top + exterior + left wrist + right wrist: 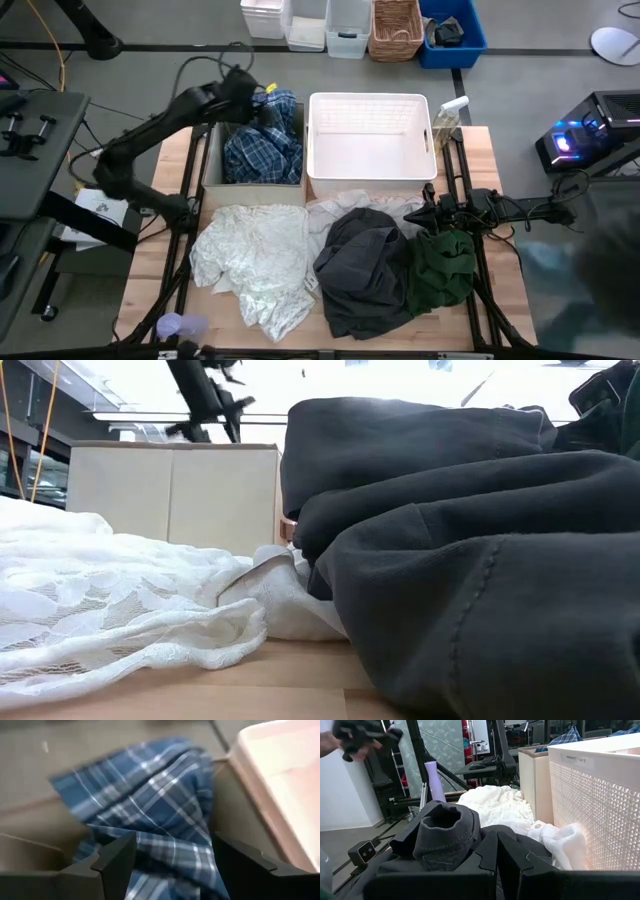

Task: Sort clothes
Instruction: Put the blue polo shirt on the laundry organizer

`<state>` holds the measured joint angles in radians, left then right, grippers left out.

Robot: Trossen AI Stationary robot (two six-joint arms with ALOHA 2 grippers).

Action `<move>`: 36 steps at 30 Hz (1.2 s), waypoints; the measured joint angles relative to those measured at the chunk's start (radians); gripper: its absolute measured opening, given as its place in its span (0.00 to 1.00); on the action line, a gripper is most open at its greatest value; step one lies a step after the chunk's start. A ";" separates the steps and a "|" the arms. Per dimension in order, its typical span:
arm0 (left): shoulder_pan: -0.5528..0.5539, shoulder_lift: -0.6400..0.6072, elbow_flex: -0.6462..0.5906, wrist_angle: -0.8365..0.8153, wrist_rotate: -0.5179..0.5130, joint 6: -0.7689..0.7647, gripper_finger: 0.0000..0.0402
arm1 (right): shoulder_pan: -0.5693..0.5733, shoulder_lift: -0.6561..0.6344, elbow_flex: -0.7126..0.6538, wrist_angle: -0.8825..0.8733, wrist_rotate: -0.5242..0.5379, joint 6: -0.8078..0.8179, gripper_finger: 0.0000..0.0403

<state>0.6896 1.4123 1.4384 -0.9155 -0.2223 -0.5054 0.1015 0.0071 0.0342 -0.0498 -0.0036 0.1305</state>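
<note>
The blue-and-white plaid shirt [262,150] lies bunched in the beige fabric box [212,160], one part reaching up to the box's far wall. My left gripper [175,862] is open just above the shirt [150,810], over the far end of the box. A dark grey piece [360,265] lies heaped at the table's near middle, a dark green piece [445,265] to its right, and a white lace piece [255,260] to its left. My right gripper [428,213] is shut, at the far edge of the grey heap [445,840]. My left gripper stands open over the plaid shirt; I cannot tell whether its fingers [117,860] touch the cloth. My right gripper is shut right beside the dark grey piece; I cannot tell whether it touches it.
A white plastic basket [315,140] stands right of the box, with a crumpled white piece [350,205] at its near wall. A spray bottle [447,115] stands at the basket's right. Bins stand beyond the far edge. A person's hand [330,742] holds a dark object off the table.
</note>
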 joint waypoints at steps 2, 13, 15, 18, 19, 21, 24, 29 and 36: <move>0.023 0.056 0.000 0.003 0.018 -0.042 0.62 | 0.000 0.000 0.000 0.000 0.000 0.000 0.00; 0.006 -0.029 -0.031 0.061 -0.130 -0.156 0.62 | 0.000 0.000 0.000 0.000 0.000 0.000 0.00; -0.003 -0.089 -0.107 0.083 -0.157 -0.189 0.62 | 0.000 0.000 0.000 0.000 0.000 0.000 0.00; 0.003 -0.168 -0.295 0.129 -0.154 -0.326 0.62 | 0.000 0.000 0.000 0.000 0.000 0.000 0.00; 0.009 -0.196 -0.360 0.173 -0.133 -0.383 0.62 | 0.000 0.000 0.000 0.000 0.000 0.000 0.00; 0.019 -0.259 -0.467 0.355 -0.075 -0.464 0.62 | 0.000 0.000 0.000 0.000 0.000 0.000 0.00; 0.033 -0.302 -0.552 0.593 -0.038 -0.519 0.62 | 0.000 0.000 0.000 0.000 0.000 0.000 0.00; 0.089 -0.254 -0.575 0.635 0.009 -0.567 0.62 | 0.000 0.000 0.000 0.000 0.000 0.000 0.00; 0.145 -0.130 -0.573 0.790 0.094 -0.593 0.62 | 0.000 0.000 0.000 0.000 0.000 0.000 0.00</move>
<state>0.8345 1.2824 0.8652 -0.1251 -0.1282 -1.0985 0.1016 0.0071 0.0345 -0.0499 -0.0036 0.1303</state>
